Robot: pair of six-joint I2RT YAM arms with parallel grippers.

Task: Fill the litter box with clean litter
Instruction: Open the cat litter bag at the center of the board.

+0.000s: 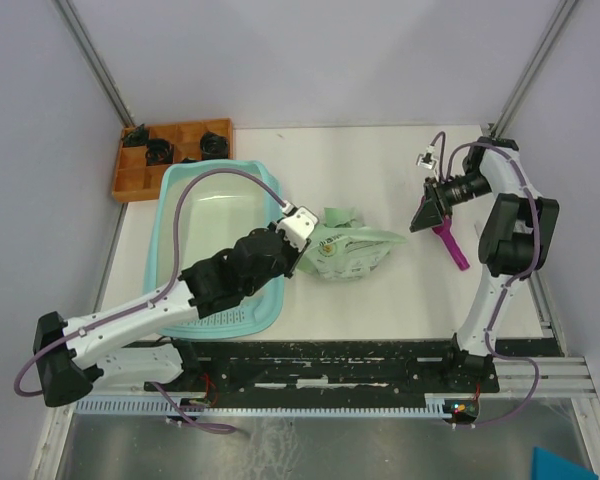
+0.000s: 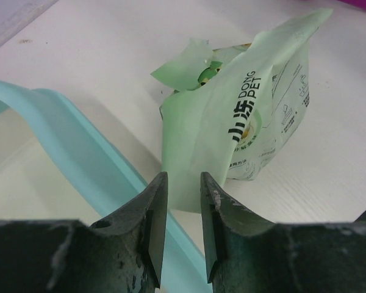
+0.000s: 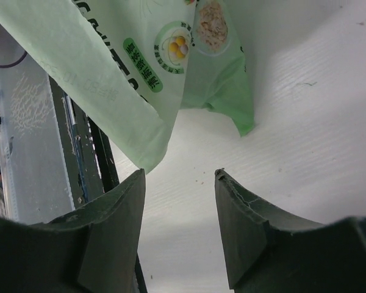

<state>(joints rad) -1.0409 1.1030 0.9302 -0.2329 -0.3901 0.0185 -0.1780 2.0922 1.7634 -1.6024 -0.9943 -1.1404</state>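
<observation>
Step judged: securing the bag, pour not begun. Litter box (image 1: 220, 205) at left-centre of top view, light teal, floor bare; no clean litter visible anywhere, presumably inside the bag. Left gripper (image 2: 184, 178) narrowed to a slit, bag corner just beyond the tips, contact unclear. Pale green litter bag (image 1: 352, 252) lying just right of box, mouth looks torn open. Right gripper (image 3: 179, 173) half open, empty, near magenta scoop (image 1: 452, 247). Next: pinch corner, lift, tip mouth over box.
</observation>
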